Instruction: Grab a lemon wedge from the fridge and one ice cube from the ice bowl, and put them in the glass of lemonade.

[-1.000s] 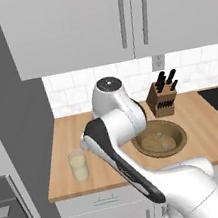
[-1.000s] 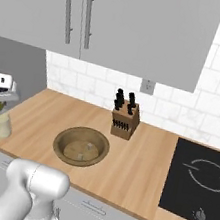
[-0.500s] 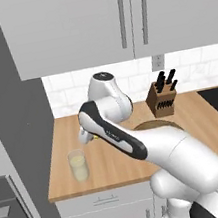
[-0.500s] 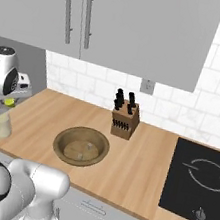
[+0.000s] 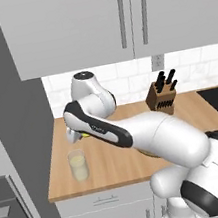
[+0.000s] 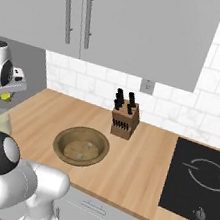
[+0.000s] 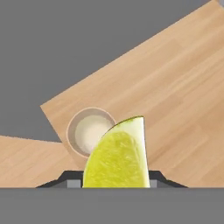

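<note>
My gripper [image 7: 116, 180] is shut on the lemon wedge [image 7: 117, 156], a bright yellow crescent that looms large in the hand view. Below it and slightly to the left in that view stands the glass of lemonade [image 7: 89, 131], seen from above. In the left base view the gripper [image 5: 78, 135] hangs above the counter with the wedge [image 5: 85, 134], up and behind the glass [image 5: 78, 164]. From the right base view the wedge [image 6: 4, 96] sits under the hand, above the glass [image 6: 4, 123]. The wooden ice bowl [image 6: 81, 146] holds ice cubes [image 6: 79, 154]. The grey fridge [image 5: 13, 128] side stands at the left.
A knife block [image 6: 124, 119] stands behind the bowl against the tiled wall. A black cooktop [image 6: 199, 180] lies at the counter's right end. Pale grey wall cabinets [image 5: 115, 18] hang above. The counter's [image 5: 111, 169] left edge meets the fridge side.
The arm has swung left across the counter, carrying the lemon wedge from near the glass to just above and behind it. The glass and bowl have not moved.
</note>
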{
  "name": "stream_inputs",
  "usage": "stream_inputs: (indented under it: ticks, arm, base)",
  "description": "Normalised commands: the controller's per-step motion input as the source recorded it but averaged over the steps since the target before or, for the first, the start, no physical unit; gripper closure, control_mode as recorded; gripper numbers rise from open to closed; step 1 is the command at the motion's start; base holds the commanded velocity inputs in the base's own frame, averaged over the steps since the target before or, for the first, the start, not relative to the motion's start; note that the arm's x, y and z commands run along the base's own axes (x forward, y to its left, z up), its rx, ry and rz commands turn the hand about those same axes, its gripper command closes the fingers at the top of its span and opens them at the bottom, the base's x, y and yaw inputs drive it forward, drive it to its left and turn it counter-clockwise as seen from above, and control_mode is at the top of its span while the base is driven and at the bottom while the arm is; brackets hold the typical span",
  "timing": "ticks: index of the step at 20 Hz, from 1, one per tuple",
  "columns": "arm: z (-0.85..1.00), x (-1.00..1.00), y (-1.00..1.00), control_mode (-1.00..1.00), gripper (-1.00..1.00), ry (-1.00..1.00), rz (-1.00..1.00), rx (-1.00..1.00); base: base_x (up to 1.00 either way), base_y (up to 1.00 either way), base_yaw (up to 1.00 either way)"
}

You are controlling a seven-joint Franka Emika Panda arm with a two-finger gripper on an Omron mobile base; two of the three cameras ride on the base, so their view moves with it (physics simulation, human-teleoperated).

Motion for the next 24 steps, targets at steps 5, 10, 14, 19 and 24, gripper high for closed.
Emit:
stream_inputs:
  ticks: [5,10,14,19,24]
  arm:
    - [0.0,0.0,0.37,-1.0,1.0,0.0,0.0,-0.02]
    - [-0.08,0.11,0.0,-1.0,1.0,0.0,0.0,-0.02]
    - [-0.08,0.13,0.0,-1.0,1.0,0.01,0.0,-0.01]
    - [-0.02,0.05,0.07,-1.0,1.0,0.01,0.0,0.0]
    - [0.0,-0.03,0.12,-1.0,1.0,0.0,0.03,0.0]
  base:
    - [0.0,0.0,0.0]
    - [0.0,0.0,0.0]
    - [0.0,0.0,0.0]
    - [0.0,0.0,0.0]
    - [0.0,0.0,0.0]
